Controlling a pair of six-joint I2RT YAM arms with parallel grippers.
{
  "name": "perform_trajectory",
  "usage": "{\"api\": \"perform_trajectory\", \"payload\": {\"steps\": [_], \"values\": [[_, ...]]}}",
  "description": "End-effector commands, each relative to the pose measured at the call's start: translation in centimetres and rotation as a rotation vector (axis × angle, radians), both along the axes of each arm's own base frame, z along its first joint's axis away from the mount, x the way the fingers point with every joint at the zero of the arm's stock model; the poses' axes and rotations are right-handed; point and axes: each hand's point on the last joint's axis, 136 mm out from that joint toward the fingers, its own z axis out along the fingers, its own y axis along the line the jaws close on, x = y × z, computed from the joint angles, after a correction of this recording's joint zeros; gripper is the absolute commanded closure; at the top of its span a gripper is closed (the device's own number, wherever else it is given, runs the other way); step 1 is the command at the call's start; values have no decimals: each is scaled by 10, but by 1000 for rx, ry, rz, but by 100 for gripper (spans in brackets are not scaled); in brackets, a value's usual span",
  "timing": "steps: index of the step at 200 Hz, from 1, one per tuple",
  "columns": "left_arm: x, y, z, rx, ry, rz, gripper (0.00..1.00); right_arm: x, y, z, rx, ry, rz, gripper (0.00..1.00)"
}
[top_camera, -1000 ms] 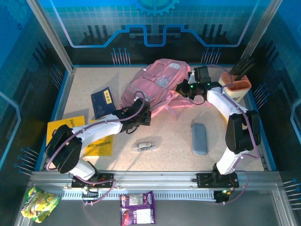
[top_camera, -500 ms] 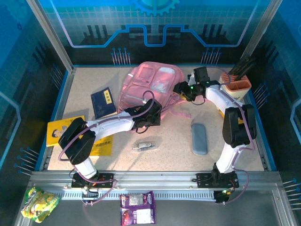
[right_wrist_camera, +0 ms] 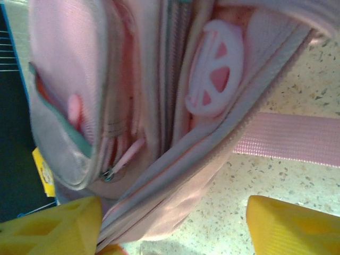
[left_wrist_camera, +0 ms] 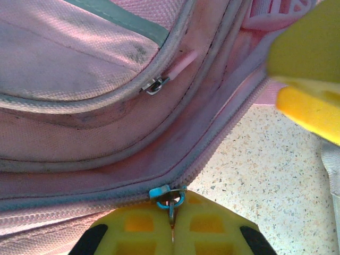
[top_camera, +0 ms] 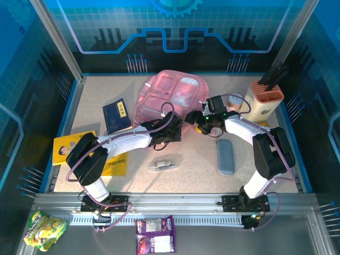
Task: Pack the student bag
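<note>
– At 12 o'clock on the tabletop (top_camera: 194,178), item one?
– Student bag (top_camera: 170,95): pink fabric, front pockets facing up, one translucent panel. It is the largest item and lies just short of the far edge.

– Anything attached to it?
– Left gripper (top_camera: 172,134), at the bag's 6 o'clock edge. In the left wrist view its jaws are pressed together on the zip pull (left_wrist_camera: 168,195), a blue ring on the long zip. A second puller (left_wrist_camera: 155,85), grey metal, sits higher up on a pocket zip.

– And the other arm?
– Right gripper (top_camera: 197,121), at the bag's 4 o'clock corner. In the right wrist view its jaws are spread wide and hold nothing. The yellow fingers (right_wrist_camera: 50,226) stand on either side of that corner, and a pink strap (right_wrist_camera: 287,139) runs over the tabletop beyond the right one.

– Surrounding items?
– Dark blue booklet (top_camera: 117,115), 9 o'clock of the bag, apart from it.
– Two yellow booklets (top_camera: 74,146), 8 o'clock of the bag, one partly under the left arm.
– Small silvery object (top_camera: 163,164), 6 o'clock of the bag; I cannot tell what it is.
– Grey oblong case (top_camera: 225,156), 5 o'clock of the bag.
– Cream and orange holder (top_camera: 264,101), 3 o'clock of the bag, with dark tools standing in it.

– Anything off the tabletop?
– On the near ledge, a purple packet (top_camera: 155,235) at 6 o'clock and a green-yellow packet (top_camera: 45,228) at 7 o'clock.
</note>
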Motion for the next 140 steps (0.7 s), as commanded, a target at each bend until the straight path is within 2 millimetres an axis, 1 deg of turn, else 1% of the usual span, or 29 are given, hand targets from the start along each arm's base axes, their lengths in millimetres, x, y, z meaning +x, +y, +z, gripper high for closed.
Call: {"api": "perform_trajectory", "payload": {"steps": [1, 19, 29, 38, 45, 48, 52, 65, 74, 84, 89, 116, 140], "values": [[9, -8, 33, -74, -66, 15, 100, 20, 10, 2, 22, -48, -69, 33], [8, -8, 37, -83, -71, 12, 100, 27, 13, -4, -1, -42, -75, 42], [7, -10, 40, -91, -74, 0, 100, 33, 12, -2, -9, -54, -83, 45], [5, -12, 42, -101, -71, -14, 100, 37, 12, -1, -10, -61, -82, 53], [4, -12, 44, -103, -71, -20, 100, 41, 12, 3, -6, -72, -81, 60], [4, -12, 45, -103, -71, -21, 100, 43, 13, 7, -3, -80, -78, 66], [3, -12, 46, -103, -71, -24, 100, 44, 13, 9, -3, -85, -78, 69], [1, -8, 51, -94, -79, -27, 100, 49, 12, 23, -7, -126, -76, 85], [-1, -2, 54, -74, -83, -26, 100, 53, 10, 35, -14, -155, -79, 93], [-5, 4, 57, -49, -84, -32, 100, 57, 7, 47, -17, -186, -80, 98], [-7, 8, 58, -30, -80, -32, 100, 58, 6, 54, -21, -200, -79, 100], [-20, 34, 59, 85, -59, -42, 100, 68, -4, 85, -17, -245, -91, 100], [-30, 66, 59, 176, -46, -9, 100, 74, -15, 102, -4, -261, -96, 100]]}}
